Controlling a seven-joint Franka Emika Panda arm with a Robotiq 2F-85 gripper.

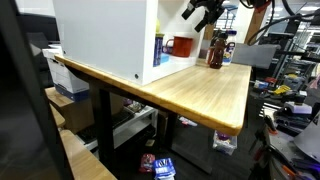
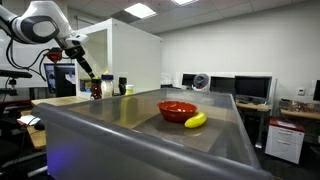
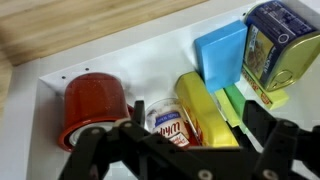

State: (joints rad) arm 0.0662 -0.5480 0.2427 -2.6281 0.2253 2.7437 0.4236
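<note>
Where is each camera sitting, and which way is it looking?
Exterior view: sits low beside the wooden table, faces along it to the white cabinet and red mug; the gripper shows.
Exterior view: sits behind a grey counter with a red bowl and banana, faces the arm.
Wrist view: sits on the wrist, faces the red mug and a yellow bottle; open fingers show.
Shared: both exterior views show the gripper.
</note>
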